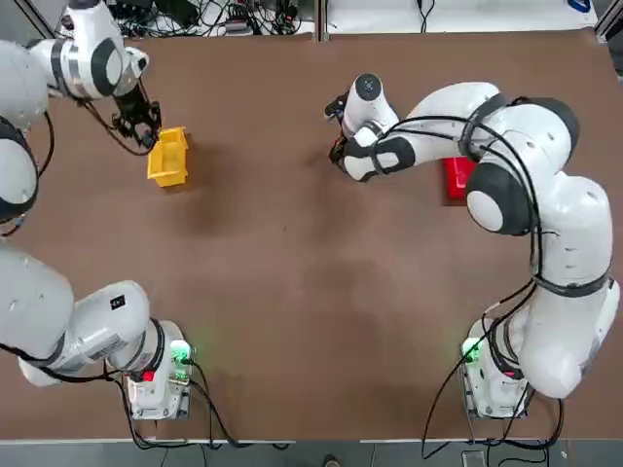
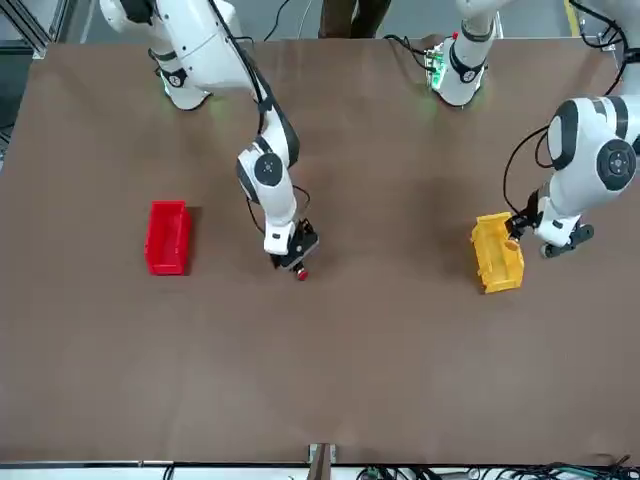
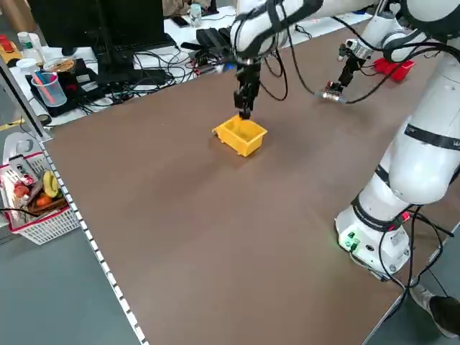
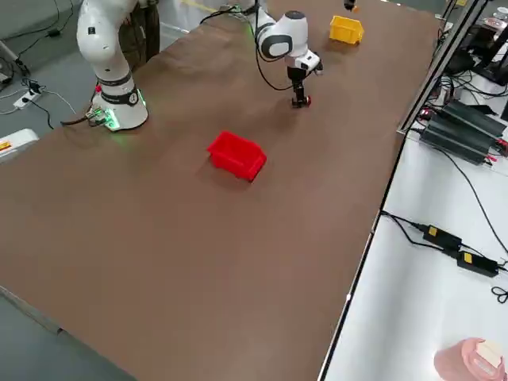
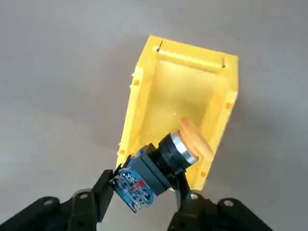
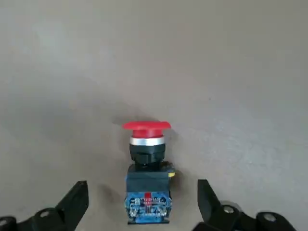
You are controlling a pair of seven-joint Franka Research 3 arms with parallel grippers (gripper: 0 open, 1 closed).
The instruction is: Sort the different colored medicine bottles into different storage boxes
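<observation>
Counting what sits on the brown desk point(image 1: 292, 272): two storage boxes, two medicine bottles, two arms.

The yellow box point(image 1: 168, 156) stands toward the robot's left side, and the red box point(image 2: 167, 236) toward its right, well apart from each other; in the top view the right arm hides part of the red one.

The left pincer point(image 5: 139, 204) hangs just above the yellow box's near rim, clamped on the dark body of the orange-capped bottle point(image 5: 161, 166), whose cap tilts out over the box's inside.

The red-capped bottle point(image 6: 146, 166) lies on its side on the bare desk, between the two boxes and nearer the red one. The right pincer point(image 6: 143, 204) is low over it, fingers spread wide either side of the bottle's body and touching nothing.
</observation>
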